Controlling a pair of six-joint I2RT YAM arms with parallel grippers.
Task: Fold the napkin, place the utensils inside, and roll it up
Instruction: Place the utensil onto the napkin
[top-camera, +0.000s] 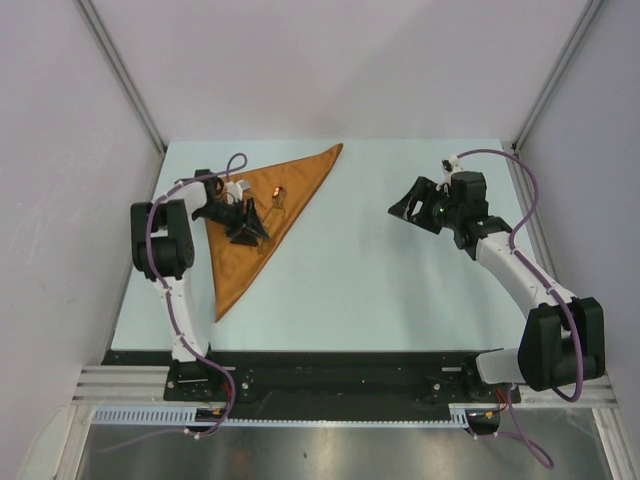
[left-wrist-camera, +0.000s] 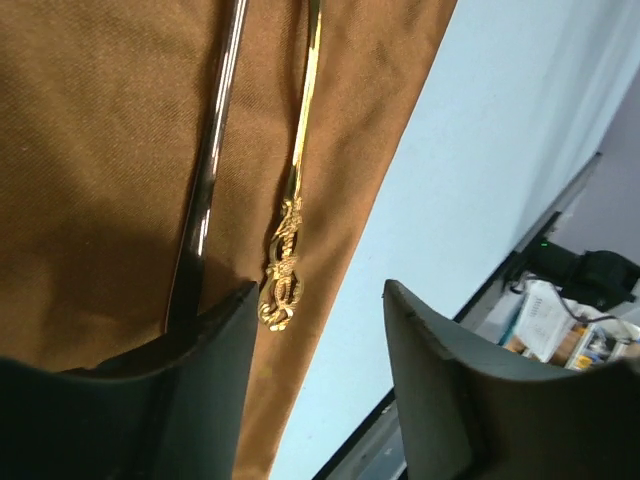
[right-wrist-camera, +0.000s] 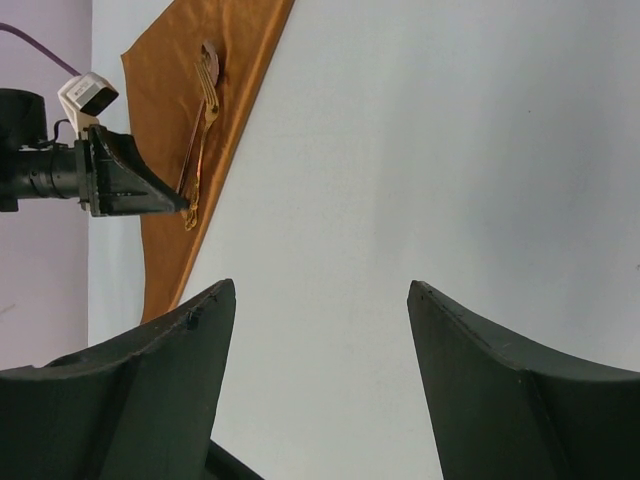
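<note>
**Table** (top-camera: 400, 280): pale work surface. The right half is bare.

**Napkin** (top-camera: 230, 275): lies flat on the left side of the table, folded to a triangle. Its long fold edge runs from the far corner down toward the left arm's base.

**Right gripper** (top-camera: 405, 210): jaws wide apart and holding nothing. It hovers over bare table, well apart from the cloth.

**Left gripper** (top-camera: 250, 228): low over the napkin's middle, jaws apart. Nothing sits between the fingers.

**Utensils** (top-camera: 275, 197): a fork (right-wrist-camera: 207, 82) and a spoon (right-wrist-camera: 212, 50), side by side on the cloth near the fold edge. Their handle ends lie just at the left finger (left-wrist-camera: 200, 370), and the plain handle (left-wrist-camera: 215, 130) appears to pass under it.

**Procedure (judged):**
1. Placement looks done. Lift the left gripper straight up so the finger does not drag either handle.
2. Confirm both pieces stay parallel and wholly on the cloth. The ornate handle (left-wrist-camera: 300, 150) lies close to the edge.
3. Start the roll from the corner nearest the utensils and keep the cloth taut.
</note>
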